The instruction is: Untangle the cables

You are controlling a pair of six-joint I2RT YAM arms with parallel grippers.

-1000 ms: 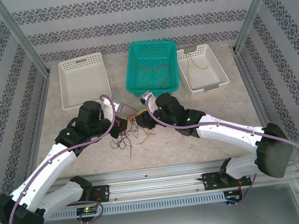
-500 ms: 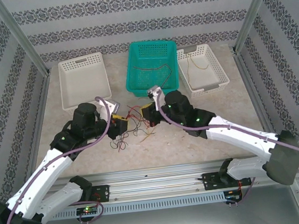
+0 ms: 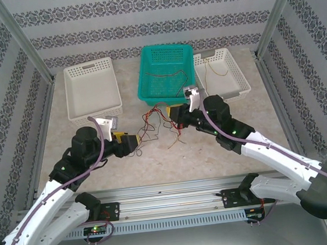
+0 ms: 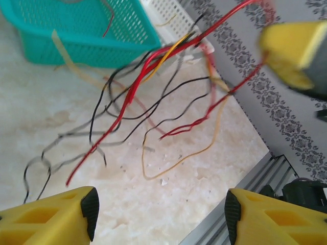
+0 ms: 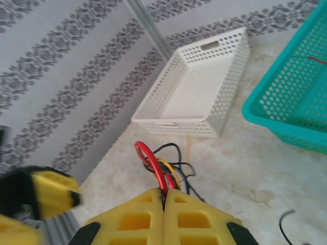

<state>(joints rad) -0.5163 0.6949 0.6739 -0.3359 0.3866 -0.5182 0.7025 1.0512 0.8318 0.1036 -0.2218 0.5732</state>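
Two white baskets (image 3: 91, 90), one teal basket (image 3: 168, 56), two arms (image 3: 48, 193).

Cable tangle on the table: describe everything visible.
The tangle of thin red, black and yellow-tan cables is a loose knot of fine, insulated strands. One end is pinched between the shut yellow fingers of the right gripper, a red loop poking out past them, holding it raised; the strands drape toward the beige stone-look tabletop in front of the teal mesh basket. The left gripper, open, sits apart from it.
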